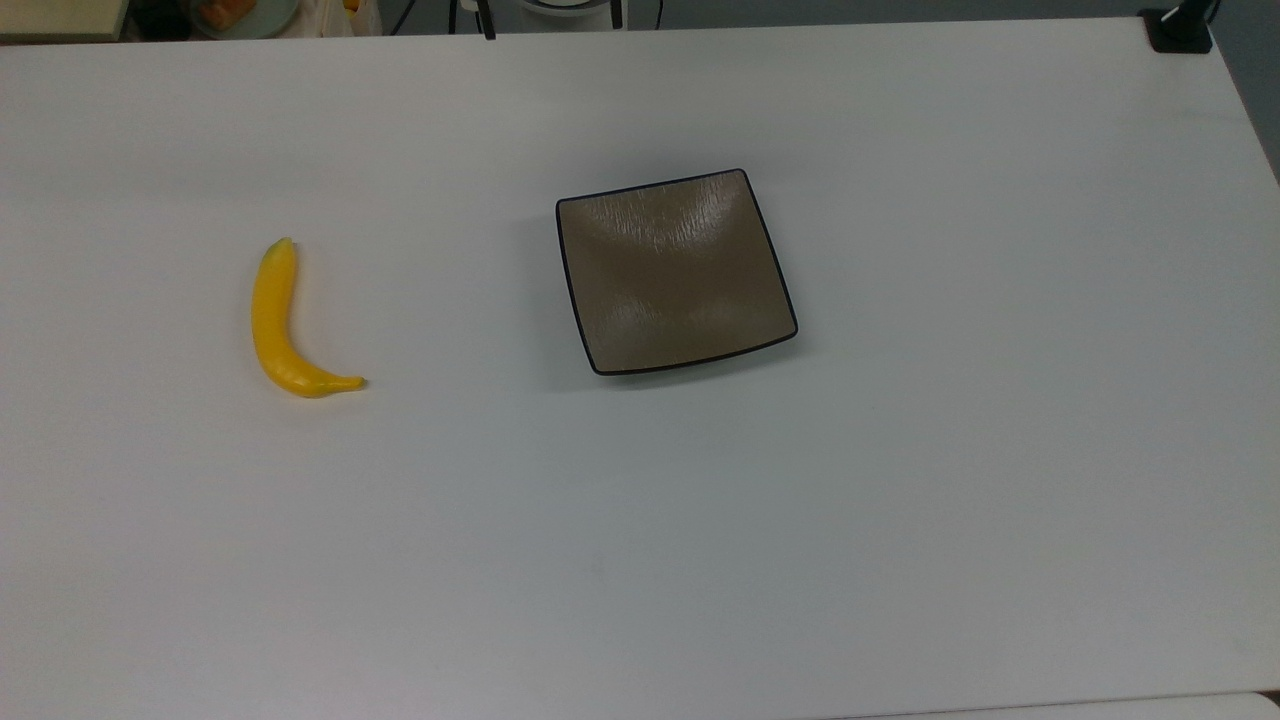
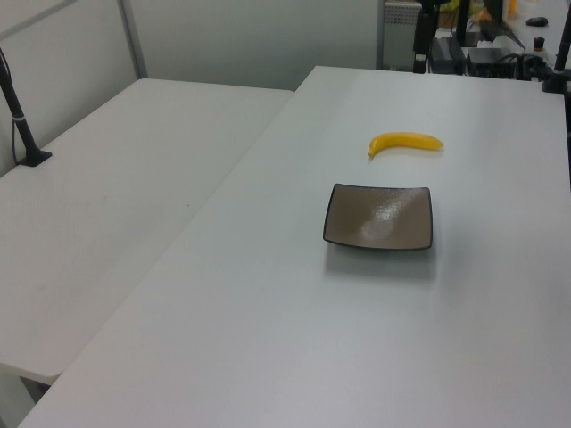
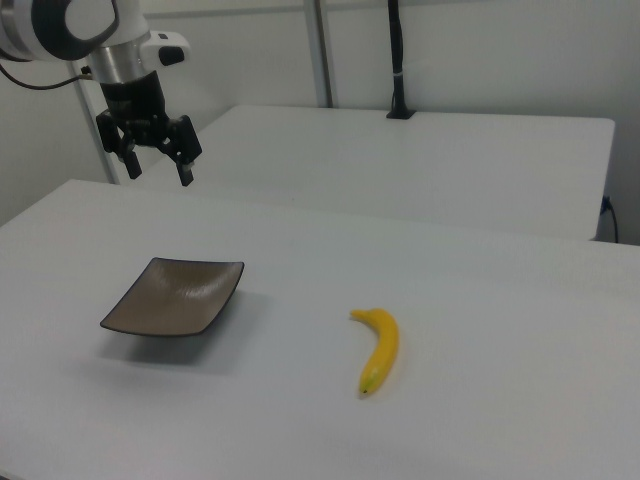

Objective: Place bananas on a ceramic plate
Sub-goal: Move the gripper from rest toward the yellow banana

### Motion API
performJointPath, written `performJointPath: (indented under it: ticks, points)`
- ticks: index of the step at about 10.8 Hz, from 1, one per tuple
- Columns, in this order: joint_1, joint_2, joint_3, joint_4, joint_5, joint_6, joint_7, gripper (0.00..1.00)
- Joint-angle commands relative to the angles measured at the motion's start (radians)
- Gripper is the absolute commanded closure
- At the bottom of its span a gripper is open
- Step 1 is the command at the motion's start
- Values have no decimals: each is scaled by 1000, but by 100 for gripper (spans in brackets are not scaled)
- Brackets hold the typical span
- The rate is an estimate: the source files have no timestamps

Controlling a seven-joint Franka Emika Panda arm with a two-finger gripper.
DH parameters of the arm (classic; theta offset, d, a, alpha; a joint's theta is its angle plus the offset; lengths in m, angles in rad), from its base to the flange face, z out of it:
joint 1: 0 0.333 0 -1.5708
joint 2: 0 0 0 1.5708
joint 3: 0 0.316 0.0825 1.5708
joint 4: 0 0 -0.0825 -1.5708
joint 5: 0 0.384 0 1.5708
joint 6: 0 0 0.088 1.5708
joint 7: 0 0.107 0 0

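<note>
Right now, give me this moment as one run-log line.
gripper: open, empty, raised above table | banana: on table, apart from plate | plate: empty | placement: not yet done

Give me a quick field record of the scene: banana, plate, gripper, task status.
banana: lying on the table, apart from the plate, on the top view's left
plate: empty, flat on the table
gripper: open, holding nothing, raised above the table beyond the plate in the right view
task status: banana not yet picked up
</note>
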Motion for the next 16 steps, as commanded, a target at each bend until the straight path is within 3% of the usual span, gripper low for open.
performJointPath:
  ticks: [1,12,16]
  points:
    - [29,11,-13,1,-6,27,6,0]
    - [0,17,-10,1,3,6,-11,0]
    - [-100,37,-4,62,26,-2,-51,0]
